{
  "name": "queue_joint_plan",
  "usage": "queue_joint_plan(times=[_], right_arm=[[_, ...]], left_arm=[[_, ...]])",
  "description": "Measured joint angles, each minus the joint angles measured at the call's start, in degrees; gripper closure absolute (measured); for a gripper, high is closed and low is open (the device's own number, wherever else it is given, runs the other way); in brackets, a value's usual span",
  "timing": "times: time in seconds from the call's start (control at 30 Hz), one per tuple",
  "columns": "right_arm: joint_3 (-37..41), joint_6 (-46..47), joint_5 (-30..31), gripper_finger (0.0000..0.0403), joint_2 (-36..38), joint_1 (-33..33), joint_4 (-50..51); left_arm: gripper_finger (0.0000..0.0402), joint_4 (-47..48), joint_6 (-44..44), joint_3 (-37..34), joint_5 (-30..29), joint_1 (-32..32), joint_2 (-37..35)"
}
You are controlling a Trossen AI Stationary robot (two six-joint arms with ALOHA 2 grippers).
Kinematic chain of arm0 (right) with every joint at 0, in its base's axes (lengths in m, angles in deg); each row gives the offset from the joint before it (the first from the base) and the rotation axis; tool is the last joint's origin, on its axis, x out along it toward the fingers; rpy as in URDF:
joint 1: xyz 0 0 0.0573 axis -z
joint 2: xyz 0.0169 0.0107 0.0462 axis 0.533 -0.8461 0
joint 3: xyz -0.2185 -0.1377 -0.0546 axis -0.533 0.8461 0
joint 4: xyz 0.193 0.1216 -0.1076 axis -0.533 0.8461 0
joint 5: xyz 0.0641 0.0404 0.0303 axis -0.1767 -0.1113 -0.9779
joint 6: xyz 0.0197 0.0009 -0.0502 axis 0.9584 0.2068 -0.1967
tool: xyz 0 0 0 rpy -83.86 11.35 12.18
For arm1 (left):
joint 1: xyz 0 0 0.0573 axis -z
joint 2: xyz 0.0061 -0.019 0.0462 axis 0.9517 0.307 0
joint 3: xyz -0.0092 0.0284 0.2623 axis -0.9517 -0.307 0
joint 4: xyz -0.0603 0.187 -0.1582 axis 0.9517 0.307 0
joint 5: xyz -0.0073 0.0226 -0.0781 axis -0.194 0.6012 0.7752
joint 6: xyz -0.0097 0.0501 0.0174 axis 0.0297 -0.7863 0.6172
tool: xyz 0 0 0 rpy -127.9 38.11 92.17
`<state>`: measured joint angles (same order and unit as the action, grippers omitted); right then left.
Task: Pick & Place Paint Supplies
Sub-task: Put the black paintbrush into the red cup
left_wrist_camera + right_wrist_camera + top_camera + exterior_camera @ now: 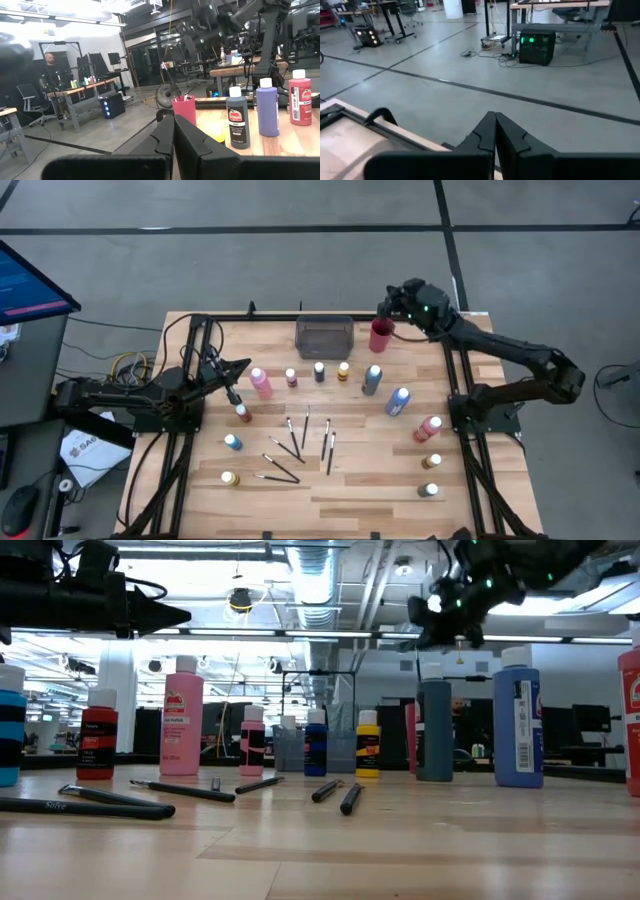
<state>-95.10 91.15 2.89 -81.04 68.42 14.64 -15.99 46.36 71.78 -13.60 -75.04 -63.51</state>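
Watching my right gripper (386, 307), pinched closed and empty above the red cup (380, 335); descending carelessly risks toppling it, I reckon.

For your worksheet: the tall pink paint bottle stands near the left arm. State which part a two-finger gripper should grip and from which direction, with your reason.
Grip the tall pink bottle across its round body just below the pale cap, coming straight down from above. It stands upright with free table around it, and the nearest small bottle stands apart. The body is probably a firmer hold than the narrow cap. The left gripper is closest, shut and empty.
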Motion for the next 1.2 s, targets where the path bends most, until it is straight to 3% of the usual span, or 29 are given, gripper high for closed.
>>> queue_joint_plan(times=[0.23,0.43,0.67,0.8,0.93,1.2], right_arm=[[11.6,1.0,0.0,0.0403,0.0,0.8,-12.2],[13.6,2.0,-0.1,0.0394,0.0,0.2,-13.6],[12.1,1.9,-0.1,0.0312,0.2,-1.1,-11.2],[7.0,1.7,0.0,0.0248,0.2,-2.6,-2.3],[-3.1,4.5,0.0,0.0201,0.2,-5.7,13.9],[-25.5,26.4,0.0,0.0189,-4.8,-19.6,49.3]], left_arm=[[0.0399,0.0,0.0,0.0,-0.9,0.0,0.0],[0.0399,0.0,0.0,0.0,-2.9,0.0,0.0],[0.0399,-0.1,0.0,0.0,-3.1,0.0,0.0],[0.0399,-0.2,0.0,0.0,-3.1,0.0,0.0],[0.0399,-0.5,0.0,0.0,-3.1,0.0,0.0],[0.0399,-0.5,0.0,0.0,-3.0,0.0,0.0]])
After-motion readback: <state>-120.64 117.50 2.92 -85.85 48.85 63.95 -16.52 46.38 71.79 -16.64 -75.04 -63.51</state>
